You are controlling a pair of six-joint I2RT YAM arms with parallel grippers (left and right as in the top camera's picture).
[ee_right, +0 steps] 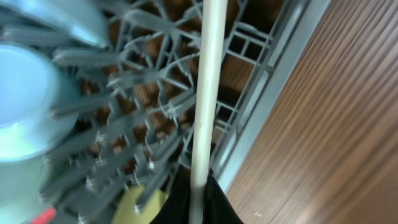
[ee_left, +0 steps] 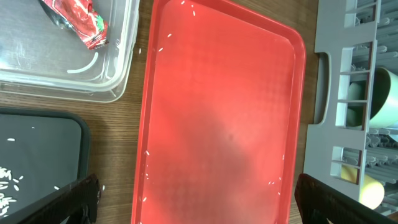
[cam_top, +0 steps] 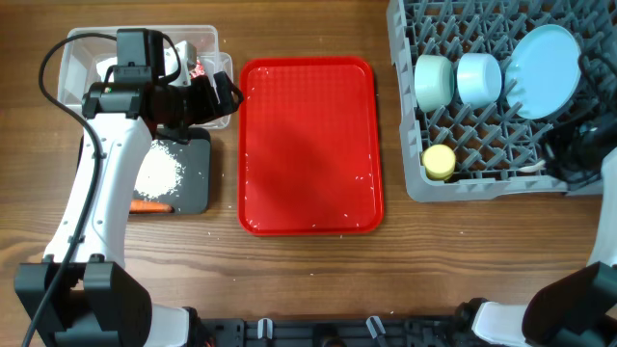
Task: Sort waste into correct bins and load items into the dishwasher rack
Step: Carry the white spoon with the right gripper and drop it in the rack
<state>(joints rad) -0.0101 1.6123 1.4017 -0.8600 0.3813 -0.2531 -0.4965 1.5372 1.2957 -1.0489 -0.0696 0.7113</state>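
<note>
My right gripper (ee_right: 198, 199) is shut on the handle of the white plastic spoon (ee_right: 208, 81), which stretches out over the front right corner of the grey dishwasher rack (ee_right: 124, 124). The rack (cam_top: 415, 178) holds two pale bowls (cam_top: 435, 81) (cam_top: 479, 78), the pale blue plate (cam_top: 545, 58) and the yellow cup (cam_top: 440, 161). My left gripper (ee_left: 199, 208) hangs wide open beside the left edge of the red tray (ee_left: 217, 112), holding nothing. The clear tub (ee_left: 118, 81) holds a red wrapper (ee_left: 78, 22). The black tray (cam_top: 198, 183) carries rice grains (cam_top: 159, 173) and a carrot (cam_top: 149, 206).
The red tray (cam_top: 308, 145) lies between the bins and the rack, with a few stray rice grains along its edges. My left arm (cam_top: 106, 183) covers part of the clear tub and the black tray. The right arm (cam_top: 588, 145) reaches over the rack's right side.
</note>
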